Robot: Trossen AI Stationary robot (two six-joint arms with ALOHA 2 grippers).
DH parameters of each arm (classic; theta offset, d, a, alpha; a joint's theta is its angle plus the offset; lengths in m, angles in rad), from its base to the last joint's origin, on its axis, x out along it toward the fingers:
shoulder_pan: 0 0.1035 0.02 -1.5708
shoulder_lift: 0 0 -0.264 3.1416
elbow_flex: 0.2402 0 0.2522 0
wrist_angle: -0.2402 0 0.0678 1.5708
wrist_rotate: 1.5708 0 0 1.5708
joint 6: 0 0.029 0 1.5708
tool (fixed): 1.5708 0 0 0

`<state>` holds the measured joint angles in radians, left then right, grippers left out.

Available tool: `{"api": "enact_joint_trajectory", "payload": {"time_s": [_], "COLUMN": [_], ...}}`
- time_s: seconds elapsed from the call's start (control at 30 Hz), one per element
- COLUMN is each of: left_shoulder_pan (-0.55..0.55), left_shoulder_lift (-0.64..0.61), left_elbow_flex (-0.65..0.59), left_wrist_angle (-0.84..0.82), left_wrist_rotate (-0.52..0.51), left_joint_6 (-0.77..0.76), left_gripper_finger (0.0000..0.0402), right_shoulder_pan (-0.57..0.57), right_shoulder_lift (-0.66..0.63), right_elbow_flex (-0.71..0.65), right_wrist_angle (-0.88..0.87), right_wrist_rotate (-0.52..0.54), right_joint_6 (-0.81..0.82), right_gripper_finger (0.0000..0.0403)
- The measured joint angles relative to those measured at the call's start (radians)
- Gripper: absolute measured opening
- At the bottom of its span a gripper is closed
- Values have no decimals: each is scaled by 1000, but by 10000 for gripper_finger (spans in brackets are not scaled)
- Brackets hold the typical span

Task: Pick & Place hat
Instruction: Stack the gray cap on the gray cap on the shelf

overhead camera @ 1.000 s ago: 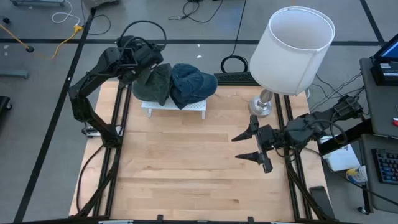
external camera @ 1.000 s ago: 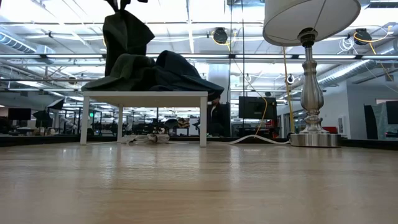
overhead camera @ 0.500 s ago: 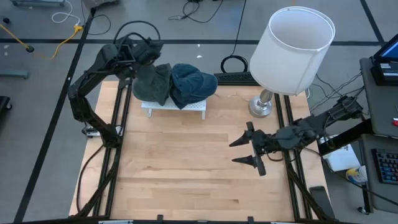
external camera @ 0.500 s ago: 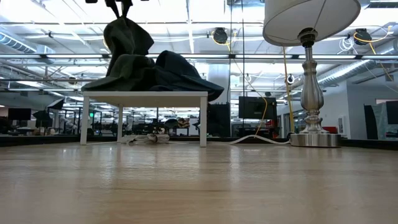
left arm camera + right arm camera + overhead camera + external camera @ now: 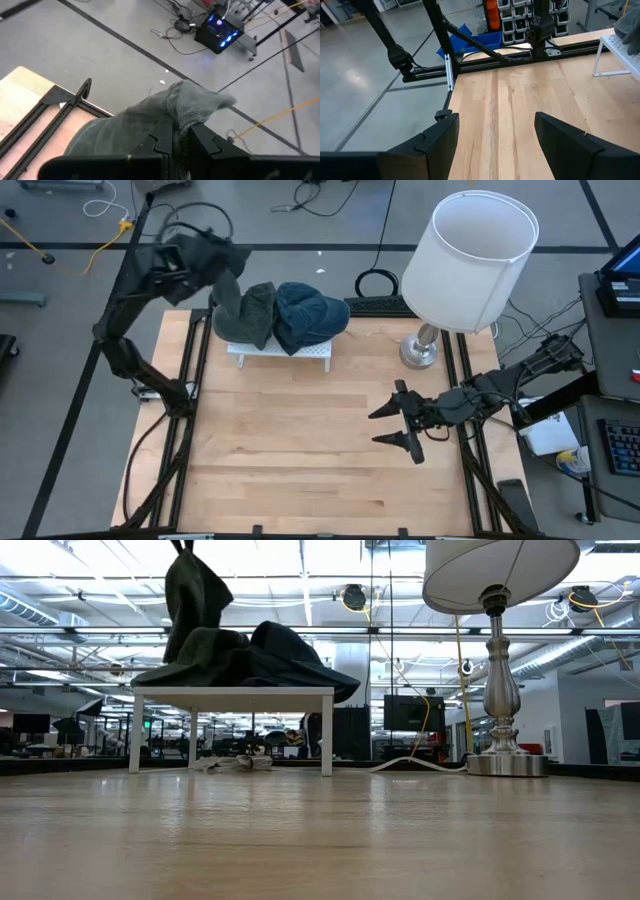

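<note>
While the left gripper (image 5: 181, 137) pinched a fold of the soft grey-green knitted hat (image 5: 245, 310), the cloth draped limply above the white rack (image 5: 280, 352) at far left. It looked light and floppy, so the edge suited gripping. The right gripper (image 5: 398, 425) hung apart, empty.

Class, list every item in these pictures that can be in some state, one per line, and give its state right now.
Dark green knitted hat: lying on the rack.
Grey-green knitted hat: hanging from the left gripper above the rack.
Dark blue hat: lying on the rack, untouched.
Small white rack: standing upright on the table.
Left gripper: fingers shut on the grey-green hat's edge.
Right gripper: fingers open, empty, over bare wood.
White-shaded metal lamp: upright.
</note>
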<state>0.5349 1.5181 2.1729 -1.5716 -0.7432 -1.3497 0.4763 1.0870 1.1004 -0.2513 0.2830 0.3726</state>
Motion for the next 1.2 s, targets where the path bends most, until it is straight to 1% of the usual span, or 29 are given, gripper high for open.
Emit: {"api": "enact_joint_trajectory", "payload": {"time_s": [0.17,0.33,0.47,0.73,0.83,0.93,1.03,1.2], "left_shoulder_pan": [21,20,9,-36,-49,-64,-73,-70], "left_shoulder_lift": [-31,-31,-15,2,3,2,2,25], "left_elbow_flex": [22,20,-10,-153,-200,-236,-266,-280], "left_wrist_angle": [0,0,2,2,1,1,1,4], "left_wrist_rotate": [69,152,166,178,206,212,213,193], "left_joint_6": [-31,-60,-57,-66,-71,-67,-71,-55], "left_gripper_finger": [25,25,25,25,25,25,25,25], "right_shoulder_pan": [0,0,6,27,30,30,30,30], "right_shoulder_lift": [0,0,0,0,0,0,0,0], "right_elbow_flex": [0,0,0,0,0,0,0,0], "right_wrist_angle": [0,0,0,0,0,3,16,40], "right_wrist_rotate": [2,2,3,3,3,3,4,4], "right_joint_6": [-15,-17,8,11,9,9,8,4], "right_gripper_finger": [254,254,254,254,254,254,254,254]}}
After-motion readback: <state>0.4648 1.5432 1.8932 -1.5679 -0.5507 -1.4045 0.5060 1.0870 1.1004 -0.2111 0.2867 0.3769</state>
